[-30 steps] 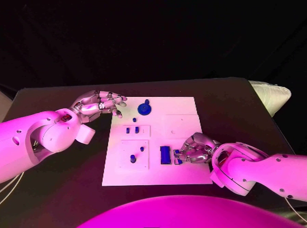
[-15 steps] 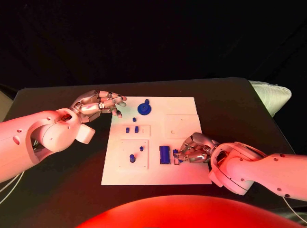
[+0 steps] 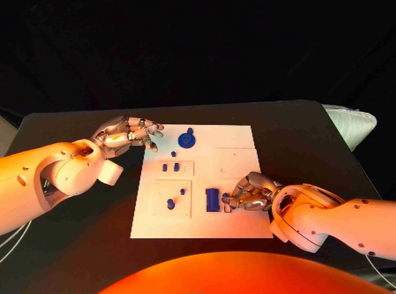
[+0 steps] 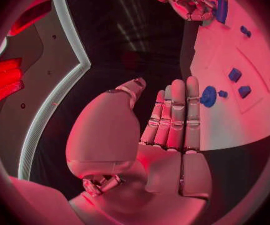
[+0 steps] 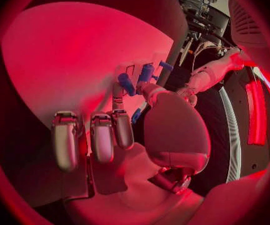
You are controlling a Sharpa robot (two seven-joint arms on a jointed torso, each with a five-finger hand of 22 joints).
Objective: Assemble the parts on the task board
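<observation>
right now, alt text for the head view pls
The right hand works on a blue part near the task board's right edge, beside a larger blue block. The left hand hovers at the board's far left corner, near a round blue part.

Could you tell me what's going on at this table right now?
A two-armed robot is assembling small blue parts on a white task board lying on a black table. Its right hand is down at the board's near right area, fingers curled on a small blue part beside a larger blue block. Its left hand hovers off the board's far left corner, holding nothing, near a round blue part. Other blue pieces sit in the left-side recesses.
</observation>
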